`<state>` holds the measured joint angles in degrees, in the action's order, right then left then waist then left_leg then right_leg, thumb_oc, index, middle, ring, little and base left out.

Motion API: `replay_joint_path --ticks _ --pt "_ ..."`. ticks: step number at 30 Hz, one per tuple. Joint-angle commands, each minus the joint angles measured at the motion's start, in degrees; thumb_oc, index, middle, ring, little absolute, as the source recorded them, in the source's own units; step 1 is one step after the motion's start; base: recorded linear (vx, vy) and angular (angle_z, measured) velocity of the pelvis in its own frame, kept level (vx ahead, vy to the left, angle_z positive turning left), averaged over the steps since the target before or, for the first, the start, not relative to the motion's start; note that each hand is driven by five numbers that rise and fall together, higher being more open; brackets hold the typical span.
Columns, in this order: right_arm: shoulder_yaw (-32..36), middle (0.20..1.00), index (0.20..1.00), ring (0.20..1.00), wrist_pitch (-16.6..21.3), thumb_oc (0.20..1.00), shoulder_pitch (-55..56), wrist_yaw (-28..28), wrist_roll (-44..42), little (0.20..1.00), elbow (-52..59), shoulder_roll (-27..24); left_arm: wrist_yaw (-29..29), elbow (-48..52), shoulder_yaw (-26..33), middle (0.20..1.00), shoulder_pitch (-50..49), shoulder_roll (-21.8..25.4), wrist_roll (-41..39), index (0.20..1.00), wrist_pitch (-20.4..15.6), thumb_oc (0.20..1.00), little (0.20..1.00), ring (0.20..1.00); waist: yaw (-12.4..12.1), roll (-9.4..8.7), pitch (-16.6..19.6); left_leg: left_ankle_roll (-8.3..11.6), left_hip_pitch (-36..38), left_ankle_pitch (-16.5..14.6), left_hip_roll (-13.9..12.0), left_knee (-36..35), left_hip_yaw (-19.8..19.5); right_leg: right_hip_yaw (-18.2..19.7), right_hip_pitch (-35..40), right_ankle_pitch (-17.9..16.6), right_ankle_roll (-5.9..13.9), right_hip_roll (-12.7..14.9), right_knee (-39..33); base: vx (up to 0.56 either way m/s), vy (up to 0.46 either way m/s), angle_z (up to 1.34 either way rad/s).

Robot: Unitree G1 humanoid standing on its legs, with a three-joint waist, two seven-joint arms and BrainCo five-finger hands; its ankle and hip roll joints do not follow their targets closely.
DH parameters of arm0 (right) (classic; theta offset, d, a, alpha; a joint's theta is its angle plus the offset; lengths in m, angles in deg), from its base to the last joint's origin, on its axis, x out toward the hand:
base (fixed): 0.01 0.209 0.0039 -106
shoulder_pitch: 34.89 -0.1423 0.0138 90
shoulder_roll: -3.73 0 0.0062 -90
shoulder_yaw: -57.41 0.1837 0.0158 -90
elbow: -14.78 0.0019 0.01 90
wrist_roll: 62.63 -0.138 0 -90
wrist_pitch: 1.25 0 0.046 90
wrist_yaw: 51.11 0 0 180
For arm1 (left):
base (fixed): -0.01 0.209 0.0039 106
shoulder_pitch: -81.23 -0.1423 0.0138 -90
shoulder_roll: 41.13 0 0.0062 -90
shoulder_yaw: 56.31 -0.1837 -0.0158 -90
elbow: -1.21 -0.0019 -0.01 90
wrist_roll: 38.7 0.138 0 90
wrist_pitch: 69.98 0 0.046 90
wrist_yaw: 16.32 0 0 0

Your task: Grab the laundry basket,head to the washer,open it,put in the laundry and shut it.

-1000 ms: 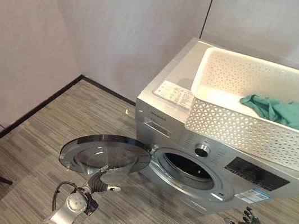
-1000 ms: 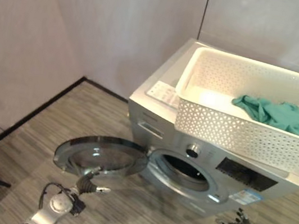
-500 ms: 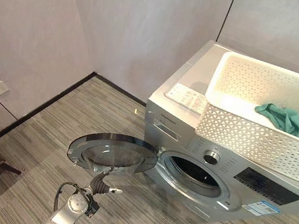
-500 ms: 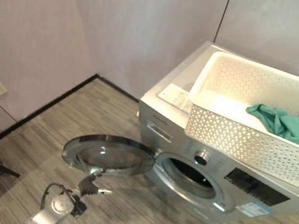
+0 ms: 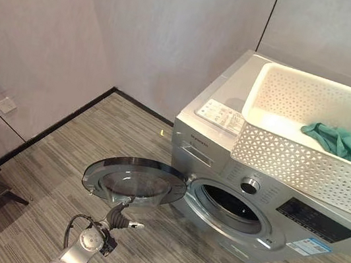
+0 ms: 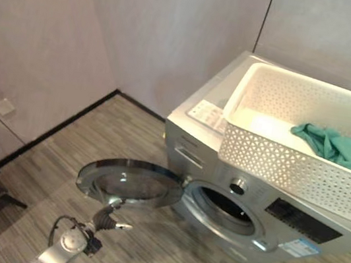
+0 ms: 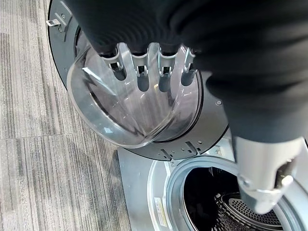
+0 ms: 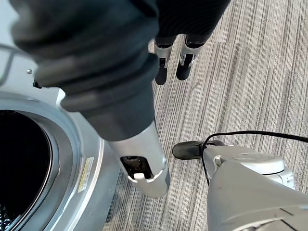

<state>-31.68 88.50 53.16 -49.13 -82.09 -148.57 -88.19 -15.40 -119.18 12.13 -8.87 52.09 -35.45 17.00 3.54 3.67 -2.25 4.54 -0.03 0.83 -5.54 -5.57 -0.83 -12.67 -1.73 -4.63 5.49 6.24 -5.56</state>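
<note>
the view has swung toward the left wall since a second ago, so the washer point(image 5: 267, 186) sits further right in frame; the machine itself has not moved. the right hand point(image 8: 173, 65), which was raised beside the washer's lower corner a second ago, has dropped to the bottom edge of the eye views, low beside the machine front. its fingers hang straight and relaxed, pinching nothing. the left hand point(image 5: 123, 218) has stayed just in front of the open door point(image 5: 136, 180), fingers extended side by side, thumb apart, holding nothing; whether the tips touch the door glass cannot be told.

judgement: the opening step is done, since the door lies swung fully out and the drum opening point(image 5: 234, 204) is exposed. loading is the step in hand, and neither hand is yet near the load.

the laundry basket point(image 5: 308, 136) rests on top of the washer, at its right side. the teal garment point(image 5: 344, 143) lies inside it, against the far right end.

count: one washer, one door, one white perforated basket, one teal garment visible, one label sheet point(image 5: 221, 115) on the washer lid, two hands.
</note>
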Motion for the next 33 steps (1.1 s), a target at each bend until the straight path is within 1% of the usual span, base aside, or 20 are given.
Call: replay_joint_path --ticks 1,2,3,5,6,7,8,10,14,16,18,19,20,23,24,26,27,28,29,33 --pt "1.95 1.000 1.000 1.000 0.61 1.000 -1.55 0.36 -1.76 1.000 -3.64 0.45 0.45 -0.82 -0.29 1.000 3.27 0.06 0.89 1.000 -1.77 1.000 1.000 1.000 -0.88 -3.63 0.12 -0.19 1.40 -4.84 -0.19 0.57 0.41 1.71 2.00 3.55 4.87 6.55 0.56 0.00 0.000 0.00" --pt "1.95 1.000 1.000 1.000 0.61 1.000 -1.55 0.36 -1.76 1.000 -3.64 0.45 0.45 -0.82 -0.30 1.000 3.27 0.06 0.89 1.000 -1.77 1.000 1.000 1.000 -0.89 -3.62 0.11 -0.19 1.40 -4.84 -0.19 0.57 0.42 1.72 2.00 3.55 4.87 6.54 0.56 0.00 0.000 0.00" --pt "4.91 1.000 1.000 1.000 1.24 1.000 -0.83 1.08 -3.83 1.000 -3.05 -1.31 0.79 -1.19 0.72 1.000 3.01 0.17 0.73 1.000 -1.66 1.000 1.000 1.000 -0.43 -3.70 0.16 -0.14 1.63 -4.98 -0.27 0.57 0.72 2.01 2.04 3.63 4.96 6.43 0.56 0.00 0.000 0.00" --pt "6.02 1.000 1.000 1.000 1.47 1.000 -0.66 1.44 -4.44 1.000 -2.80 -2.06 0.87 -1.37 0.98 1.000 2.87 0.13 0.68 1.000 -1.66 1.000 1.000 1.000 -0.32 -3.69 0.14 -0.11 1.74 -5.04 -0.32 0.57 0.92 2.12 1.99 3.60 4.99 6.41 0.56 0.00 0.000 0.00" --pt "8.39 1.000 1.000 1.000 1.84 1.000 -0.47 2.09 -5.47 1.000 -2.81 -4.12 1.11 -1.80 1.37 1.000 2.83 0.21 0.72 1.000 -1.59 1.000 1.000 1.000 0.09 -3.77 0.17 -0.10 1.80 -5.14 -0.36 0.57 1.11 2.27 1.94 3.65 5.05 6.34 0.56 0.00 0.000 0.00" --pt "8.47 1.000 1.000 1.000 1.85 1.000 -0.46 2.06 -5.48 1.000 -2.83 -4.23 1.13 -1.85 1.29 1.000 2.90 0.09 0.73 1.000 -1.60 1.000 1.000 1.000 -0.04 -3.67 0.12 -0.10 1.86 -5.17 -0.38 0.57 1.16 2.33 1.95 3.65 5.05 6.31 0.56 0.00 0.006 -0.04" --pt "11.38 1.000 1.000 1.000 2.36 1.000 0.15 2.78 -6.54 1.000 -3.06 -6.64 1.34 -2.15 1.92 1.000 2.79 0.04 0.70 1.000 -1.68 1.000 1.000 1.000 0.39 -3.73 0.20 -0.08 2.05 -5.38 -0.36 0.57 1.38 2.46 1.98 3.68 5.16 6.29 0.56 0.01 0.001 -0.09" --pt "13.87 1.000 1.000 1.000 3.13 1.000 0.79 3.43 -7.42 1.000 -2.74 -8.82 1.57 -2.19 2.57 1.000 2.75 0.13 0.66 1.000 -1.77 1.000 1.000 1.000 0.66 -3.71 0.20 -0.07 2.27 -5.53 -0.44 0.57 1.66 2.57 1.98 3.65 5.31 6.23 0.56 0.01 0.000 -0.16" --pt "17.72 1.000 1.000 1.000 4.80 1.000 2.29 5.03 -8.90 1.000 1.54 -11.04 1.99 -2.33 3.82 1.000 2.70 0.35 0.84 1.000 -1.82 1.000 1.000 1.000 1.41 -3.69 0.09 -0.08 2.41 -5.66 -0.49 0.57 2.17 3.14 1.63 3.50 5.48 6.12 0.56 -0.01 0.004 -0.07" --pt "20.41 1.000 1.000 1.000 6.25 1.000 3.94 7.19 -9.58 1.000 9.56 -12.27 2.26 -2.78 4.86 1.000 2.38 0.31 1.04 1.000 -1.76 1.000 1.000 1.000 2.17 -3.74 0.07 -0.09 2.38 -5.78 -0.57 0.57 2.60 3.73 1.15 3.34 5.58 6.06 0.56 -0.02 0.005 -0.05" --pt "23.15 1.000 1.000 1.000 7.64 1.000 7.23 10.10 -7.31 1.000 24.44 -12.26 2.51 -3.38 6.33 1.000 2.00 0.01 1.10 1.000 -1.64 1.000 1.000 1.000 3.16 -3.76 0.10 -0.14 1.97 -5.36 -0.44 0.57 3.14 4.33 0.35 2.70 5.53 6.18 0.56 -0.04 0.016 -0.21" --pt "27.01 1.000 1.000 1.000 8.41 1.000 11.43 13.24 -3.84 1.000 40.56 -10.39 2.65 -4.59 7.57 1.000 1.60 -0.53 1.05 1.000 -1.40 1.000 1.000 1.000 4.39 -3.59 0.34 -0.22 2.10 -5.56 -0.51 0.57 3.73 5.11 -0.13 2.47 5.48 6.08 0.56 0.00 0.020 -0.30" --pt "27.22 1.000 1.000 1.000 8.03 1.000 11.85 13.44 -3.58 1.000 41.24 -10.05 2.66 -4.65 7.41 1.000 1.57 -0.50 1.06 1.000 -1.42 1.000 1.000 1.000 4.20 -3.51 0.46 -0.17 2.40 -6.10 -0.67 0.57 3.77 5.14 0.14 2.92 5.56 5.93 0.56 0.04 0.021 -0.34" --pt "32.30 1.000 1.000 1.000 7.88 1.000 13.93 17.95 0.69 1.000 54.57 -9.32 2.68 -5.37 8.14 1.000 1.11 -0.67 1.29 1.000 -0.53 1.000 1.000 1.000 4.95 -3.34 0.81 -0.32 2.65 -6.37 -0.71 0.57 4.04 5.62 0.03 2.87 5.42 5.76 0.56 0.03 0.004 -0.12" --pt "35.05 1.000 1.000 1.000 7.50 1.000 14.61 20.21 3.32 1.000 61.88 -9.33 2.67 -5.70 7.79 1.000 1.33 -0.51 1.23 1.000 -0.08 1.000 1.000 1.000 5.14 -3.35 1.17 -0.40 2.77 -6.47 -0.77 0.57 4.04 5.77 0.04 2.85 5.28 5.68 0.56 0.00 0.000 0.00" --pt "35.92 1.000 1.000 1.000 7.35 1.000 14.74 20.79 4.63 1.000 64.36 -9.26 2.55 -5.80 7.55 1.000 1.56 -0.50 1.11 1.000 0.02 1.000 1.000 1.000 5.08 -3.28 1.23 -0.46 2.78 -6.53 -0.77 0.57 4.06 5.98 0.02 2.86 5.24 5.63 0.56 0.00 0.005 -0.02" --pt "36.73 1.000 1.000 1.000 7.72 1.000 14.65 21.45 6.32 1.000 68.34 -9.49 2.54 -5.55 7.64 1.000 1.54 -0.34 1.00 1.000 0.01 1.000 1.000 1.000 5.26 -3.31 1.28 -0.57 2.87 -6.59 -0.78 0.57 4.25 6.16 -0.12 2.82 5.21 5.53 0.56 -0.03 0.008 -0.05" --pt "37.05 1.000 1.000 1.000 7.91 1.000 14.51 21.53 6.27 1.000 69.99 -9.46 2.60 -5.39 7.65 1.000 1.52 -0.27 0.96 1.000 -0.02 1.000 1.000 1.000 5.45 -3.48 1.20 -0.62 2.64 -6.05 -0.64 0.57 4.36 6.34 -0.47 2.31 5.12 5.56 0.56 0.00 0.010 -0.06" --pt "37.07 1.000 1.000 1.000 7.79 1.000 14.57 21.54 6.32 1.000 70.16 -9.35 2.59 -5.40 7.65 1.000 1.52 -0.24 0.96 1.000 -0.01 1.000 1.000 1.000 5.39 -3.42 1.32 -0.61 2.81 -6.50 -0.72 0.57 4.36 6.40 -0.33 2.71 5.22 5.50 0.56 -0.04 0.007 -0.04" --pt "39.27 1.000 1.000 1.000 8.46 1.000 15.80 21.39 5.86 1.000 77.68 -8.23 3.11 -5.30 7.91 1.000 0.96 0.06 1.28 1.000 0.23 1.000 1.000 1.000 6.24 -3.97 1.37 -0.59 2.68 -6.08 -0.83 0.57 5.24 7.27 -1.01 2.05 5.19 5.27 0.56 0.00 0.000 -0.06"
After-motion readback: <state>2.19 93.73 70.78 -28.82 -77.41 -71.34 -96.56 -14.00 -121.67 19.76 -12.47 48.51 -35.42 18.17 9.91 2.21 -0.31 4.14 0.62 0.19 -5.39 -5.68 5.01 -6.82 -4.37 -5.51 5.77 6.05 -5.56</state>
